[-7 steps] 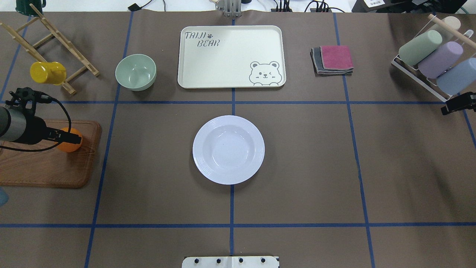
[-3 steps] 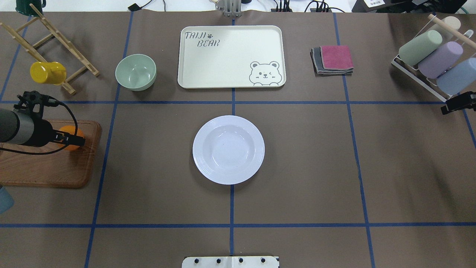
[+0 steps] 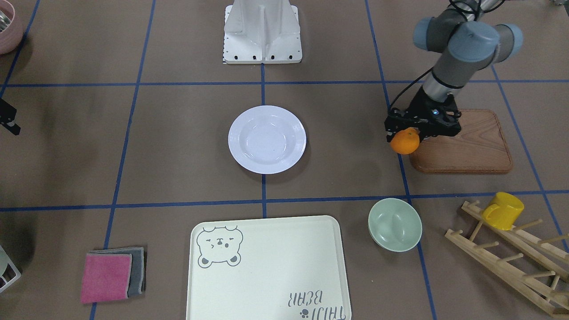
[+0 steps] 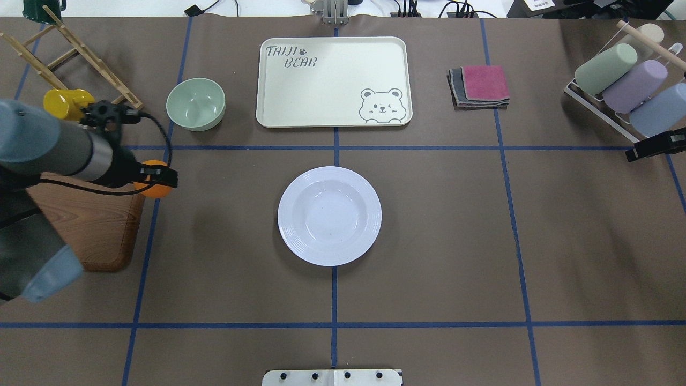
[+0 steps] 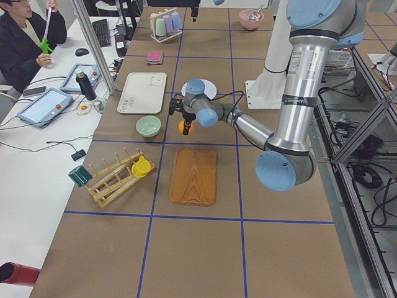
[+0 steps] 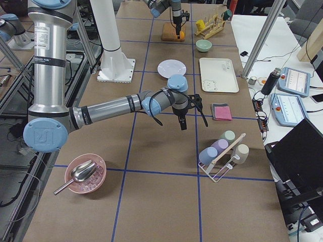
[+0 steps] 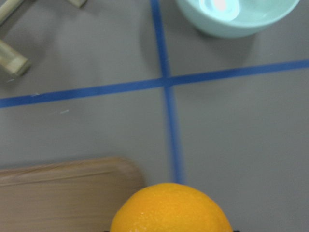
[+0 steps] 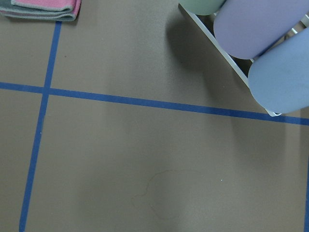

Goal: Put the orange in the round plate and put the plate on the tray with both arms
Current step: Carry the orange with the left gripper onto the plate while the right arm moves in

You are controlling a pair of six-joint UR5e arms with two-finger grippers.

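One of two steps underway: left fingers (image 4: 163, 177) clamped on orange (image 3: 404, 142), past board (image 3: 466, 151) edge. Next: centre over plate (image 4: 329, 214), lower, release. Right fingers (image 4: 643, 150): open, empty.

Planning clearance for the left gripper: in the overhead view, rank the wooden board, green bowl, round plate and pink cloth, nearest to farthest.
1. Wooden board, right beside the left gripper
2. Green bowl, toward the far side
3. Round plate, table centre
4. Pink cloth, far right
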